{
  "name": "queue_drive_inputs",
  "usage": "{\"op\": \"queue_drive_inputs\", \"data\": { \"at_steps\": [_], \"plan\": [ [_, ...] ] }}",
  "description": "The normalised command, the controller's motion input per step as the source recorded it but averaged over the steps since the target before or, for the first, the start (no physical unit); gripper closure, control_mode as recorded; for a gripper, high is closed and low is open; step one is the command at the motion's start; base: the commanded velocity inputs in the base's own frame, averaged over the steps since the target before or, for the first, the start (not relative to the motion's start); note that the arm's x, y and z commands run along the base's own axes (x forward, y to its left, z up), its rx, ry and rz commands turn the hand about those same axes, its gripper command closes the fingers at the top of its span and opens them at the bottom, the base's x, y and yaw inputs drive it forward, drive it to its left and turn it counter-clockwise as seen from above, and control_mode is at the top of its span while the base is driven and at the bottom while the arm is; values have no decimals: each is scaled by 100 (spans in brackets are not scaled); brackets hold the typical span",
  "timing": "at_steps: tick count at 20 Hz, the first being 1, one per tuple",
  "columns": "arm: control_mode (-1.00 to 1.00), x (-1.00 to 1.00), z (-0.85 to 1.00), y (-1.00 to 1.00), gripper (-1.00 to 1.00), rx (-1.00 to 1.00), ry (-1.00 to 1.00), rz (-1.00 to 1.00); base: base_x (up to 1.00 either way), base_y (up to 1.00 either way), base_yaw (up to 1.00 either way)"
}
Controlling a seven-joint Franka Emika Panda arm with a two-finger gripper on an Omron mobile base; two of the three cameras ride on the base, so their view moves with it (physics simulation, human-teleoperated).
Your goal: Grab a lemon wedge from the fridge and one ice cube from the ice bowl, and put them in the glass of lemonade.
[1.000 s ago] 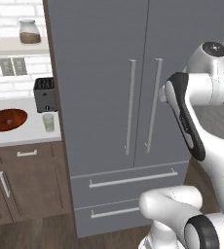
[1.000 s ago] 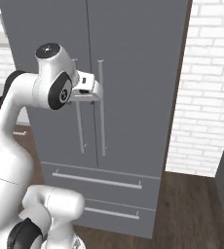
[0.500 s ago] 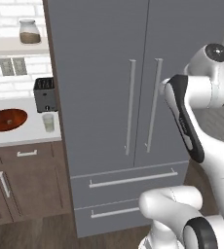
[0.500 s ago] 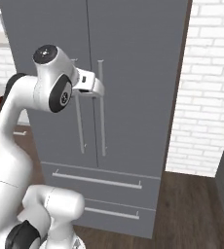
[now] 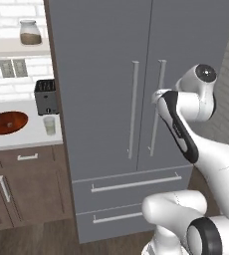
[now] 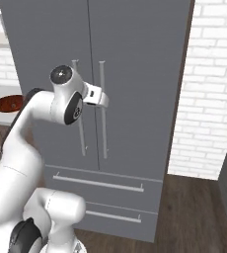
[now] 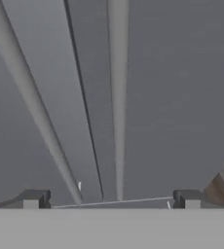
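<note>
The gripper, jaws spread wide and empty, has edged closer to the right door handle of the closed fridge. Opening comes next; the lemon wedge presumably sits inside. Farther left, the ice bowl and the glass of lemonade wait on the counter.

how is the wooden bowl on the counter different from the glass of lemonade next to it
The bowl is wide, shallow and reddish-brown; the glass of lemonade is small, upright and clear, with pale liquid inside. The bowl lies farther from the fridge; the glass stands close beside it, before the toaster. Both sit on the white counter.
</note>
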Motion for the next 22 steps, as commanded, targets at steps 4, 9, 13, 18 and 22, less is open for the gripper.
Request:
{"op": "queue_drive_inputs", "data": {
  "at_steps": [4, 9, 13, 18, 22],
  "plan": [
    [-100, 61, -3, 0, -100, 0, 0, -3, 0, 0, 0],
    [-100, 72, -21, -1, -100, -1, 1, -2, 0, 0, 0],
    [-100, 62, -41, -24, -100, 0, 7, -1, 0, 0, 0],
    [-100, 31, -14, -4, -100, 0, 4, 0, 0, 0, 0],
    [-100, 47, -31, 0, -100, 0, 2, 0, 0, 0, 0]
  ]
}}
